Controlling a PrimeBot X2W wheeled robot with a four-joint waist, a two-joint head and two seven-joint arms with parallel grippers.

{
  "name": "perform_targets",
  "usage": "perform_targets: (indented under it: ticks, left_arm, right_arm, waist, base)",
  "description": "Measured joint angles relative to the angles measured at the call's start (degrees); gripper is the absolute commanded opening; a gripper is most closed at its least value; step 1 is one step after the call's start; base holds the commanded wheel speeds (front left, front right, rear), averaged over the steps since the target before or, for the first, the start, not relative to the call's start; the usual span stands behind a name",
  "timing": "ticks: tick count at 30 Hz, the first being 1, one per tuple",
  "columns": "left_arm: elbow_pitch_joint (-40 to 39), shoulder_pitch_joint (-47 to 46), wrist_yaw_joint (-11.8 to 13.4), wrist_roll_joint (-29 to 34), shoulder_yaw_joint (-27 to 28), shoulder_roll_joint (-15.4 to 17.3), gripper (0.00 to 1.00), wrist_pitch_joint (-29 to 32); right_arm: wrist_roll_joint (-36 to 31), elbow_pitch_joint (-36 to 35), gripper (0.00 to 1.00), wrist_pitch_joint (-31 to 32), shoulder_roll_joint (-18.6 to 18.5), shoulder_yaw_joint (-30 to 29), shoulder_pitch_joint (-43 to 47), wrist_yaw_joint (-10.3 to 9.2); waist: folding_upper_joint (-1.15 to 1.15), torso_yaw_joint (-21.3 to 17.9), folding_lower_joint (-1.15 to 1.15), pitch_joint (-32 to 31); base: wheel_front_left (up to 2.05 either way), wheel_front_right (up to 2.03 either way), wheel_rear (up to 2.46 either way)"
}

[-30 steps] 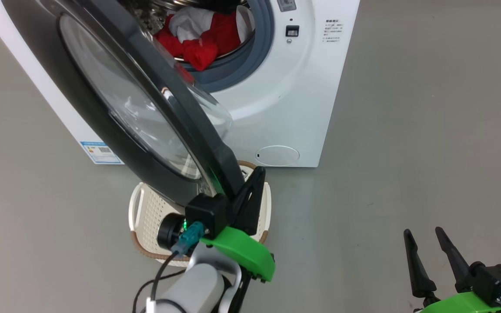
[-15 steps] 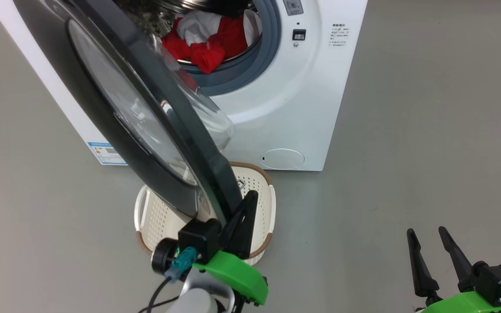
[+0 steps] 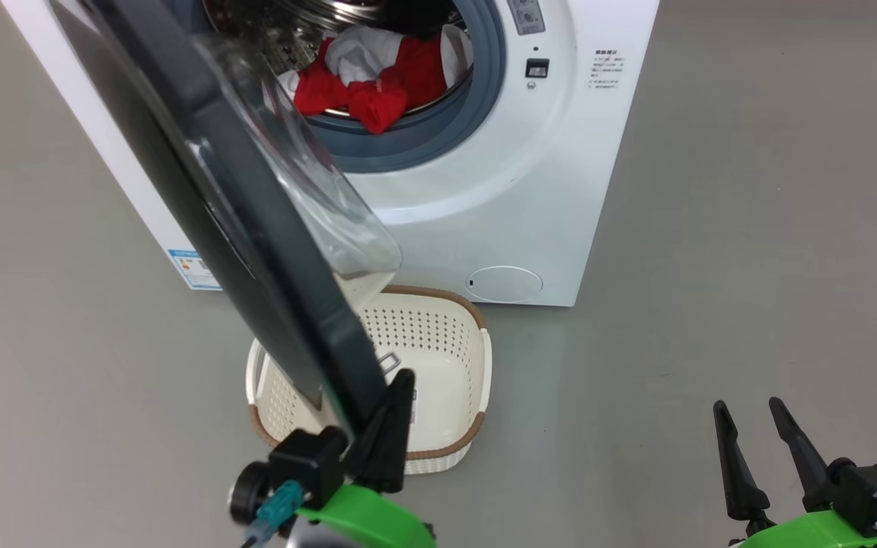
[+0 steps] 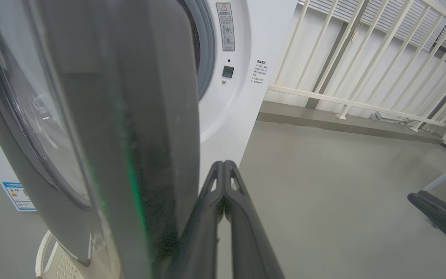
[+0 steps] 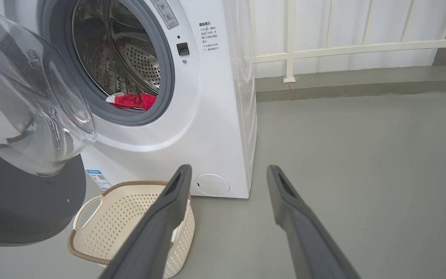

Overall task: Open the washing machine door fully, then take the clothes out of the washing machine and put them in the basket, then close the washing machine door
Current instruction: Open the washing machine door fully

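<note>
The white washing machine (image 3: 499, 190) stands at the top of the head view with red and white clothes (image 3: 377, 72) lying in its drum. Its door (image 3: 279, 289), black-rimmed with a bulging glass bowl, stands swung out nearly edge-on over the basket (image 3: 484, 365). My left gripper (image 3: 397, 411) is shut, its fingers lying against the inner side of the door's lower rim (image 4: 141, 116); nothing is between them. My right gripper (image 3: 758, 434) hangs open at the lower right, away from the machine. In the right wrist view the clothes (image 5: 132, 100) sit at the drum's lip.
The cream basket (image 5: 130, 217) sits on the grey floor right before the machine, under the door's edge. A white railing (image 4: 362, 58) runs behind and to the right. Open floor lies right of the machine.
The door has swung further out to the left, uncovering more of the basket. My left gripper moved back toward me along with the rim. The head camera shifted slightly. The right gripper stayed put.
</note>
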Motion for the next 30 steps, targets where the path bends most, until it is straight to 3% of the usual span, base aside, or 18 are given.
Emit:
perform_targets:
  ticks: [8,30]
  left_arm:
    - [-4.2,3.5,1.3,0.3,1.3,3.0,0.00,0.0]
    - [-16.3,12.3,8.2,0.4,7.0,10.1,0.00,2.0]
  right_arm:
    - [0.0,0.2,1.00,0.0,0.0,0.0,0.0,0.00]
    - [0.0,0.3,1.00,0.0,0.0,-0.3,0.0,0.00]
  waist:
    - [0.00,0.5,0.00,-0.1]
    - [0.00,3.3,0.00,0.3]
  base:
    - [0.00,0.00,0.00]
    - [0.00,0.00,0.00]
